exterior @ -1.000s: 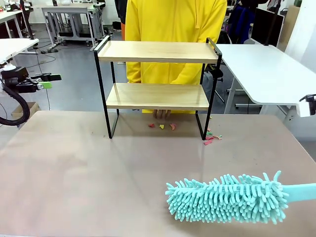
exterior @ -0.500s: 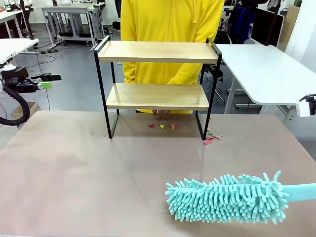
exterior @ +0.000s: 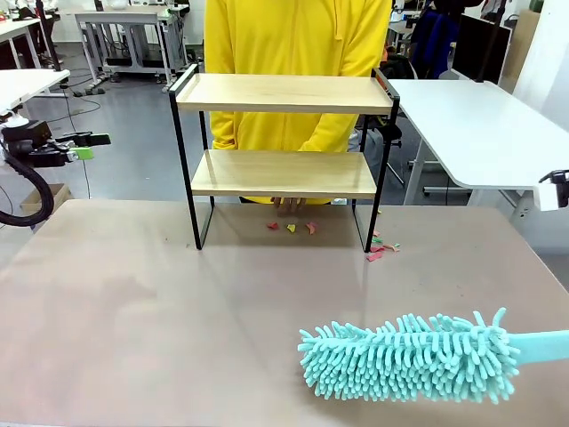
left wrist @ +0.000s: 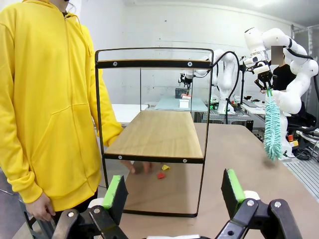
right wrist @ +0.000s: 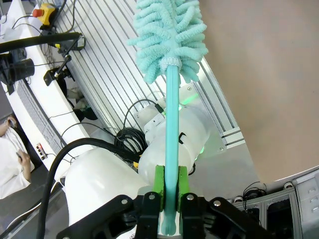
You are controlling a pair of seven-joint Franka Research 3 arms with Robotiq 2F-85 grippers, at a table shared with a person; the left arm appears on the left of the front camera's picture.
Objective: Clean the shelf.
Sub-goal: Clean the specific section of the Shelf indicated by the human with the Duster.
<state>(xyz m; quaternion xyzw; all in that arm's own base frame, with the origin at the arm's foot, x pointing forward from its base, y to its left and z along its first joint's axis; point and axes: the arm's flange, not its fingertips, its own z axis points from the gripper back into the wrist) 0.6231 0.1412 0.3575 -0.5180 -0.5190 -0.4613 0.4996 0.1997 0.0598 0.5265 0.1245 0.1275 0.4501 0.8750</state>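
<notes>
— Only the person (exterior: 293, 36) in the yellow hoodie has shifted, a little toward the robot's left behind the shelf (exterior: 283, 93); everything else sits as before.
— What's nearest?
— The turquoise microfibre duster (exterior: 409, 358), its fluffy head low at the near right of the brown table (exterior: 133, 311); whether it touches, I can't tell. The right gripper (right wrist: 170, 181) is clamped tight on its handle, green pads pressing both sides.
— And the other claw?
— The left gripper (left wrist: 174, 188) hangs off the table's left edge, jaws spread wide, holding nothing, facing the shelf's end.
— Where's the shelf exactly?
— Upright at the far middle of the table, both wooden boards bare. Coloured paper scraps (exterior: 291, 228) lie on the table under it and by its right foot. Just past them, the person's hand (exterior: 291, 205) shows at the far edge.
</notes>
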